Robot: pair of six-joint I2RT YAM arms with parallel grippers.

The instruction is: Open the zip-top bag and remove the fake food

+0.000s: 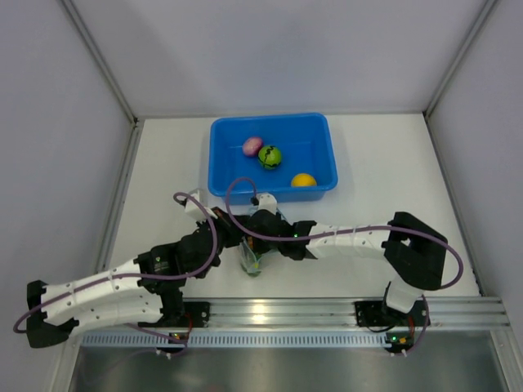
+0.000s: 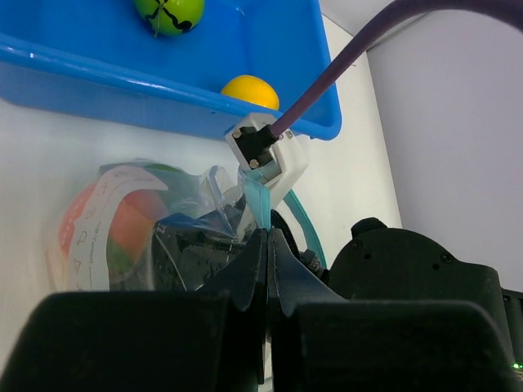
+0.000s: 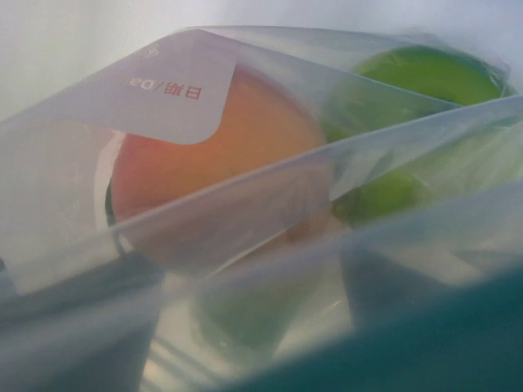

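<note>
The zip-top bag (image 1: 251,261) lies just in front of the blue tub. My left gripper (image 2: 268,237) is shut on its teal zipper strip (image 2: 257,200); it also shows in the top view (image 1: 242,238). My right gripper (image 1: 256,245) points down into the bag's mouth. In the right wrist view its fingers (image 3: 37,318) are dim dark shapes set apart behind plastic. A peach-orange fruit (image 3: 221,155) and a lime green fruit (image 3: 425,77) lie inside the bag (image 3: 163,90). Pink (image 1: 252,145), dark green striped (image 1: 270,156) and yellow (image 1: 303,180) fruits lie in the tub.
The blue plastic tub (image 1: 225,184) stands at the back middle of the table, right behind both grippers. White walls close the table on three sides. A metal rail (image 1: 270,310) runs along the near edge.
</note>
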